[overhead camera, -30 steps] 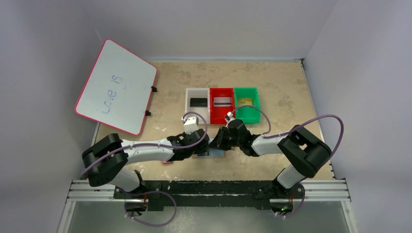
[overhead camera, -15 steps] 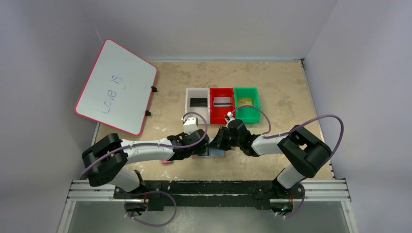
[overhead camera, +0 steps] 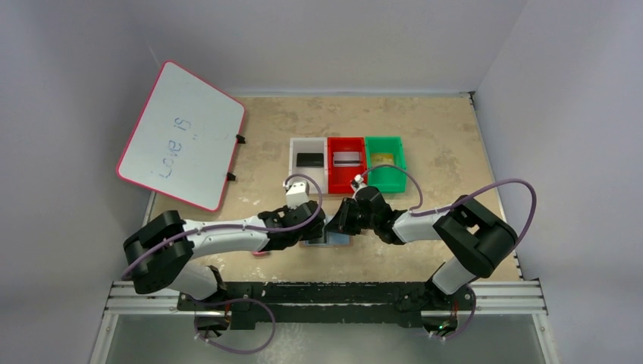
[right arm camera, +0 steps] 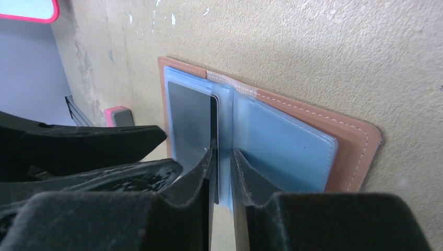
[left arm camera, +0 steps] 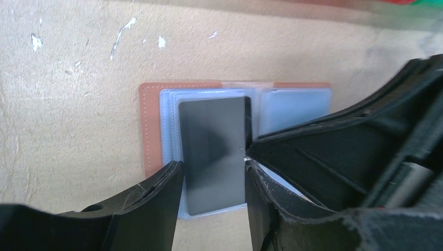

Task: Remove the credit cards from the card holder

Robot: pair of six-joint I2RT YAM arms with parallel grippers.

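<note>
The tan card holder (overhead camera: pixel 327 239) lies open on the table between my two grippers. In the left wrist view its leather (left arm camera: pixel 151 125) frames pale blue sleeves, and a dark grey credit card (left arm camera: pixel 211 136) sits in the top left sleeve. My left gripper (left arm camera: pixel 213 167) is open, with one finger on each long side of that card. My right gripper (right arm camera: pixel 222 154) is nearly closed, pinching the raised edge of the sleeve leaf at the fold, with the card's dark edge (right arm camera: pixel 213 125) beside it. The right-hand sleeve (right arm camera: pixel 282 141) looks empty.
Three bins stand behind: a white one (overhead camera: pixel 296 168) with a black card, a red one (overhead camera: pixel 334 180) with a silver-grey card, a green one (overhead camera: pixel 385 180) with a gold card. A whiteboard (overhead camera: pixel 182 135) lies far left. A pink-and-grey eraser (right arm camera: pixel 119 115) lies near the left arm.
The left arm's elbow has shifted slightly to the left. Both grippers and the card holder stay where they were.
</note>
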